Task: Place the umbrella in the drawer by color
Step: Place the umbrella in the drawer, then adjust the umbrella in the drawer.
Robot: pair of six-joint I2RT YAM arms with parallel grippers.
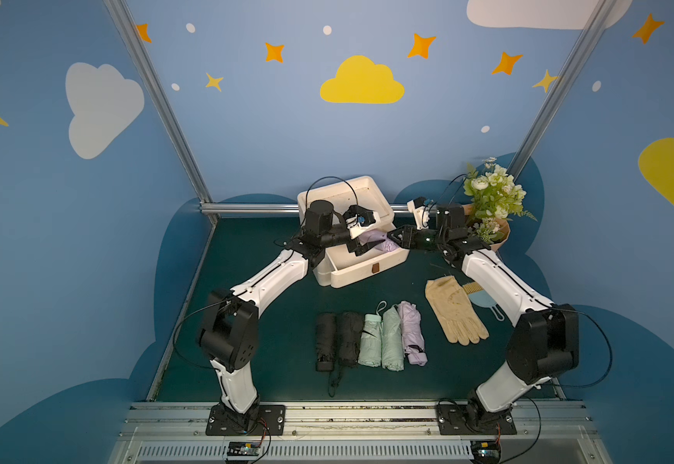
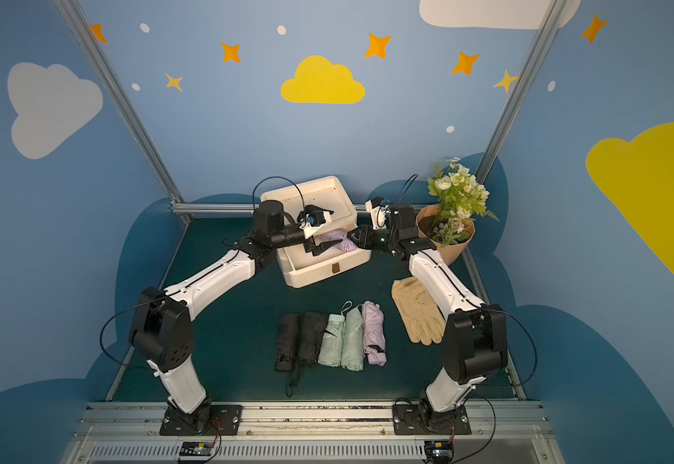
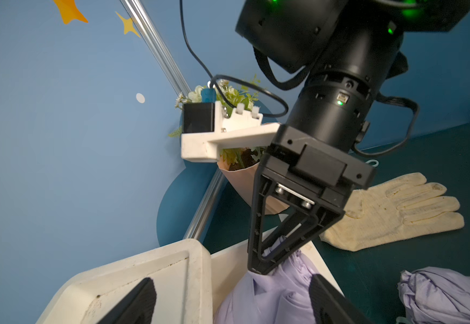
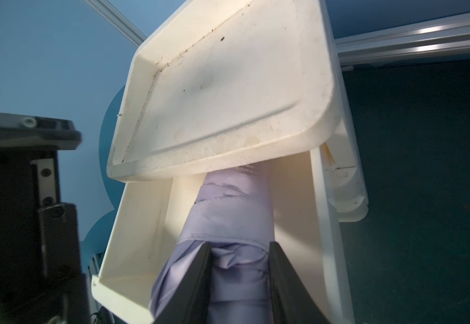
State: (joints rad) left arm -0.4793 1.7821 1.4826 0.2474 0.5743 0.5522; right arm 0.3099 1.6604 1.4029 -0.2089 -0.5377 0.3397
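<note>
Numbering two each: black umbrellas (image 1: pixel 325 337), green umbrellas (image 1: pixel 391 341), lilac umbrellas (image 1: pixel 411 333); one drawer (image 1: pixel 351 274).

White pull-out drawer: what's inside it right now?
One folded lilac umbrella lies in the white pull-out drawer, pinched by the right gripper. Its far end runs under the white cabinet top, so that end and the drawer's back are hidden.

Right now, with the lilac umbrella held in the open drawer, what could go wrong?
1. The left pincer, open, hangs close to the right pincer over the drawer; they could knock together.
2. The right pincer is clamped on the lilac umbrella, whose held end seems to sit above the drawer's rim; released there, it might stick out and block closing.
</note>
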